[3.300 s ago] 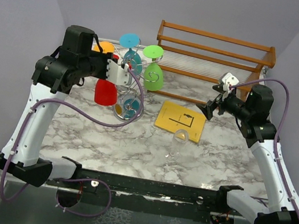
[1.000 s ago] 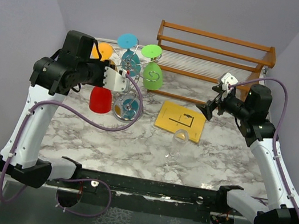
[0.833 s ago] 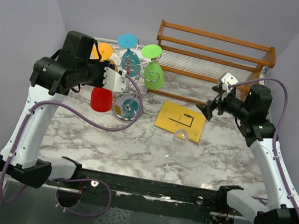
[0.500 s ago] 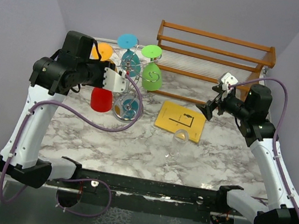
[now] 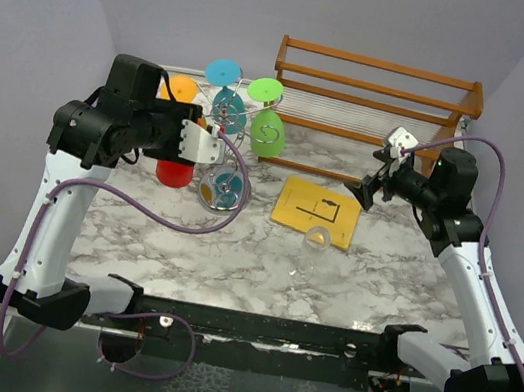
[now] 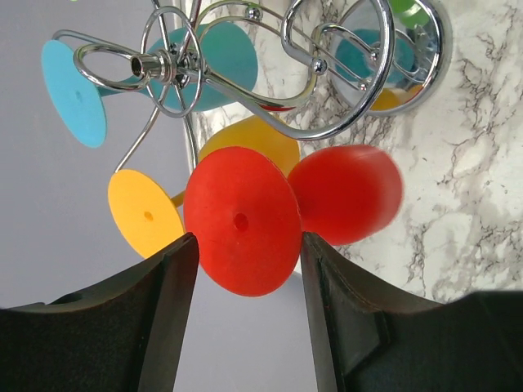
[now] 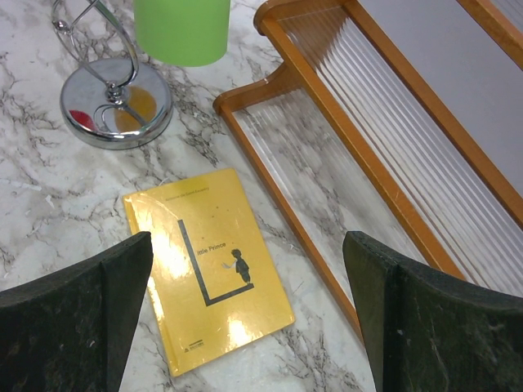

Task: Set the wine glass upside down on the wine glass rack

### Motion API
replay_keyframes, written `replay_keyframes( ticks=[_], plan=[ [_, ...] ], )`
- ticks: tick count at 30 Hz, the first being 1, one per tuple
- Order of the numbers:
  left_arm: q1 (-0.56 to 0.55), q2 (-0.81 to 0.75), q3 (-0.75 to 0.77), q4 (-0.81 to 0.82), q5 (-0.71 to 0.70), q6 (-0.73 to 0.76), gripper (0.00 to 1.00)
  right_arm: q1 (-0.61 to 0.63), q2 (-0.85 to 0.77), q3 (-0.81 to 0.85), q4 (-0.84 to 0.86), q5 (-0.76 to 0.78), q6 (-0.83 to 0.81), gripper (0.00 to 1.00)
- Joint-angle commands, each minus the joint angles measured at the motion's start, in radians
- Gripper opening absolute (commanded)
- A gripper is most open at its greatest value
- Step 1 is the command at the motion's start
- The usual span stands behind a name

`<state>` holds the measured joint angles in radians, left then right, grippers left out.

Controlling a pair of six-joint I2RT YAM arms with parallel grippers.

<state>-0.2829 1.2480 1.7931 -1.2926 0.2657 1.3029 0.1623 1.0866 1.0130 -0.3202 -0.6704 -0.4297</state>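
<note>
plainly a solid red wine glass (image 6: 245, 220), inverted

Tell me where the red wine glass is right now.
Back left in the top view, the red wine glass is on the left side of the wire rack.

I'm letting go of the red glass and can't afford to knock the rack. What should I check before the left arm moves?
Red wine glass let go by left gripper: ok, its foot sits between the opening jaws.
Glass inverted: ok, bowl lower than foot.
Stem inside a wine glass rack loop: cannot tell, the foot hides it.
Clearance from yellow glass: cannot tell, they overlap in the wrist view.
Right gripper away from rack: ok, open above yellow book.
</note>
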Motion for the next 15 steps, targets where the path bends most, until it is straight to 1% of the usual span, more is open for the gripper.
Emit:
replay_keyframes(
  ticks=[1, 10, 15],
  plan=[
    [-0.002, -0.014, 0.030, -0.037, 0.049, -0.010, 0.56, -0.006, 0.007, -0.008, 0.025, 0.000, -0.011, 0.99],
    [-0.002, -0.020, 0.047, -0.056, 0.086, -0.030, 0.56, -0.007, 0.008, -0.006, 0.019, -0.004, -0.014, 0.99],
    [-0.001, -0.036, 0.039, 0.033, 0.111, -0.162, 0.56, -0.007, -0.002, 0.023, -0.013, 0.047, -0.044, 1.00]
  ],
)
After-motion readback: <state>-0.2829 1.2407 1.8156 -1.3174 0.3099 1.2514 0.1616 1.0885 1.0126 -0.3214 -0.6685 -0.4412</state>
